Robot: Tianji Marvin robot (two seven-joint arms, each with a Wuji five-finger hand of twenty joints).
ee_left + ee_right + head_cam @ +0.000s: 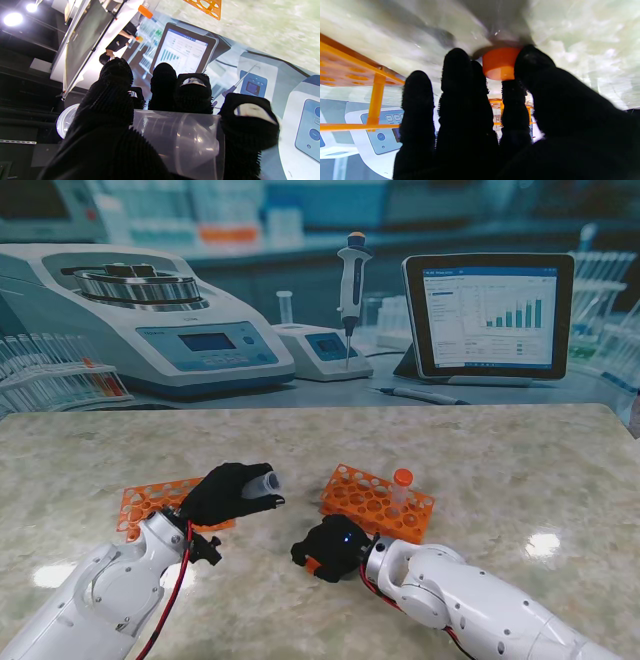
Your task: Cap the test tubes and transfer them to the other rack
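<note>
My left hand (232, 493) is shut on a clear, uncapped test tube (267, 479), held sideways above the table; in the left wrist view the tube (180, 140) lies across the hand (117, 117) with its open mouth showing. Under that hand lies the orange left rack (148, 506). The right orange rack (378, 502) holds one orange-capped tube (402, 486). My right hand (330, 548) is down on the table between the racks, with thumb and fingers (460, 75) closed around an orange cap (499, 63) that rests on the marble.
The marble table (480, 450) ends at a backdrop showing a centrifuge (150, 320), a pipette (351, 280) and a tablet (490, 315). The right rack's frame (376, 100) stands close beside my right hand. The same rack's corner (208, 7) shows in the left wrist view.
</note>
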